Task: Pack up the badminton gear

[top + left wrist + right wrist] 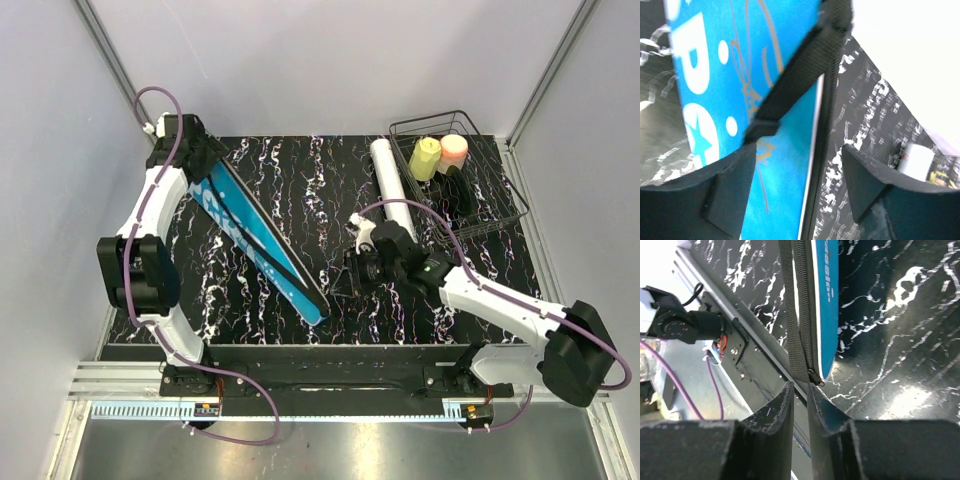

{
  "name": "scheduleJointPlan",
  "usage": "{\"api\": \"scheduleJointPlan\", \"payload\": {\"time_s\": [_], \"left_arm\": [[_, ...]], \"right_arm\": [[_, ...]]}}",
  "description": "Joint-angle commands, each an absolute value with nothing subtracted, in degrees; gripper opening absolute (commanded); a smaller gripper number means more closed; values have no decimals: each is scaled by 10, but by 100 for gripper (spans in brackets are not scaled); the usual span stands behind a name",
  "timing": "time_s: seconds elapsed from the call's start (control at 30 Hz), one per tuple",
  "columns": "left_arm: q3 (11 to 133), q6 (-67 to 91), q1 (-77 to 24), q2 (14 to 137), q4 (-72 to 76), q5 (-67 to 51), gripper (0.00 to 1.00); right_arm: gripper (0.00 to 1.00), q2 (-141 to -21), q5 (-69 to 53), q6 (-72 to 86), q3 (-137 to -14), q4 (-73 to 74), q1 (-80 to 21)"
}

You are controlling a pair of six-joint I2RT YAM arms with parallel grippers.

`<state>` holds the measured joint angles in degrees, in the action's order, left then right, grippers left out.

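The blue cover (255, 235) lettered in white lies slanted across the table's left half, wide end at the far left, narrow end near the front middle. My left gripper (203, 155) hovers at the wide end. In the left wrist view it (800, 175) stands open, with the cover (780, 165), its dark edge and black strap (800, 65) in the wide gap, untouched by the fingers. My right gripper (345, 282) is at the narrow end. Its jaws (800, 392) stand slightly apart with nothing between them, just short of the zipper end (815, 378). The long white tube (392, 190) lies at the back.
A black wire basket (500, 205) stands at the back right, holding a yellow bottle (425, 158) and a pink bottle (454, 150). The table's front edge and its metal rail (740, 335) run just under my right gripper, with an arm's base motor (680, 325) beside them.
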<state>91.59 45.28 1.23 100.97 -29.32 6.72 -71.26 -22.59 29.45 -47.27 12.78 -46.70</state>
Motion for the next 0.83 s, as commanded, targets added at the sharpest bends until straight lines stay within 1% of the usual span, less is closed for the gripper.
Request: {"api": "scheduleJointPlan", "payload": {"time_s": [0.0,0.03,0.13,0.23,0.27,0.3,0.33,0.4,0.43,0.5,0.53,0.57,0.6,0.63,0.73,0.77,0.8], "left_arm": [[884,476,12,969,-195,-39,77],[881,476,11,951,-186,-56,78],[868,476,13,912,-164,-103,81],[840,484,16,861,-116,-168,83],[832,487,15,848,-104,-184,84],[829,489,15,837,-92,-200,88],[830,490,16,817,-72,-233,89],[837,495,16,797,-49,-271,93],[844,497,14,777,-25,-304,93],[849,501,10,755,-2,-333,95],[853,499,8,730,25,-351,95],[854,490,4,716,32,-355,96],[855,483,3,702,39,-360,98],[861,475,-3,679,44,-361,98],[873,443,-25,638,46,-366,99],[875,432,-29,629,48,-369,99],[879,429,-32,621,54,-378,99]], "right_arm": [[25,-670,-131,270,-504,172,-471],[26,-662,-115,266,-504,178,-470],[32,-632,-57,252,-507,196,-470],[37,-603,38,231,-518,214,-470],[38,-595,59,226,-521,223,-471],[40,-580,77,215,-529,227,-470],[43,-572,121,211,-534,231,-470],[48,-546,161,199,-546,235,-470],[49,-537,189,189,-550,236,-470],[51,-511,209,148,-563,236,-470],[64,-503,233,139,-568,236,-470],[71,-494,236,110,-577,234,-470],[75,-474,240,98,-582,229,-471],[78,-462,243,85,-584,226,-470],[81,-396,262,26,-561,162,-470],[100,-379,273,9,-550,118,-470],[100,-348,282,3,-550,107,-470]]}}
